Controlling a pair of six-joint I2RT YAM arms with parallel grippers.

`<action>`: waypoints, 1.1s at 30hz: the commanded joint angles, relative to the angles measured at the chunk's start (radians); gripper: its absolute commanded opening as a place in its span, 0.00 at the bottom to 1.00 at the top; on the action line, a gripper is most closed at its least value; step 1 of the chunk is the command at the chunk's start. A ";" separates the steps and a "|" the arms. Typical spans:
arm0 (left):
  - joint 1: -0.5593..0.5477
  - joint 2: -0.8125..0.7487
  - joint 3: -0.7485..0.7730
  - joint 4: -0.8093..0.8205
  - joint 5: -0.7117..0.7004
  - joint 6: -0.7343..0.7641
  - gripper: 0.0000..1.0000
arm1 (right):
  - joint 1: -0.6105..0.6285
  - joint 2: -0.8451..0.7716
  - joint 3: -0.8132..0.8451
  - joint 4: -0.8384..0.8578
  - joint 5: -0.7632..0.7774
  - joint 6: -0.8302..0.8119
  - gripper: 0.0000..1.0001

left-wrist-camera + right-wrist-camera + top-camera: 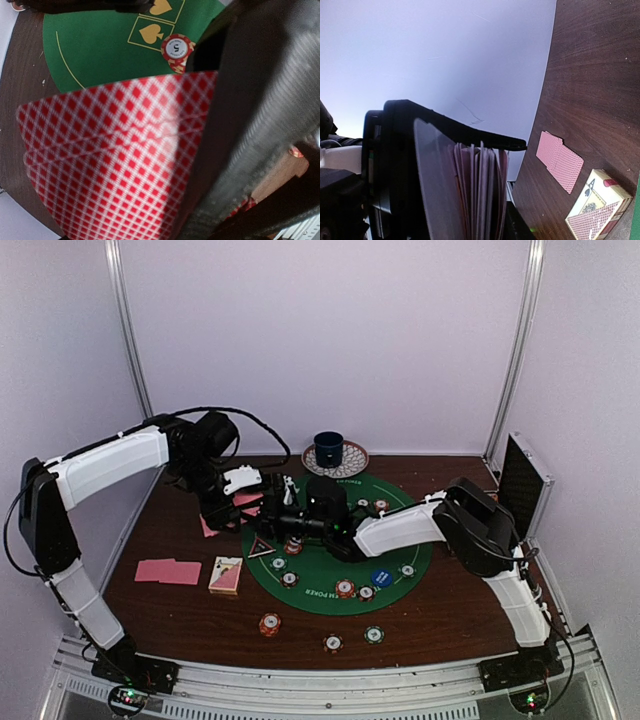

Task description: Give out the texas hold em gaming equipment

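- Deck (480, 190) of pink-backed playing cards is held off the table (450, 610) between the narrowly set fingers of the right gripper (290, 518), edge-on to its wrist camera
- Fanned pink-backed cards (115, 160) appear pinched by the partly closed left gripper (233, 517), just beside the deck on its left
- Two dealt cards (168, 571) are seen lying further left, nearer the left arm, so a leftward pull clear of the deck is judged to be needed
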 commanded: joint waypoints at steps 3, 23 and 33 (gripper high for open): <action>-0.014 0.023 0.062 -0.039 0.055 -0.004 0.40 | 0.000 -0.012 0.035 0.113 -0.003 0.009 0.26; -0.014 0.020 0.090 -0.033 0.045 -0.008 0.55 | 0.003 -0.038 -0.010 0.120 0.009 -0.034 0.14; -0.015 0.012 0.081 -0.022 0.005 0.013 0.33 | 0.000 -0.071 -0.062 0.167 0.025 -0.023 0.44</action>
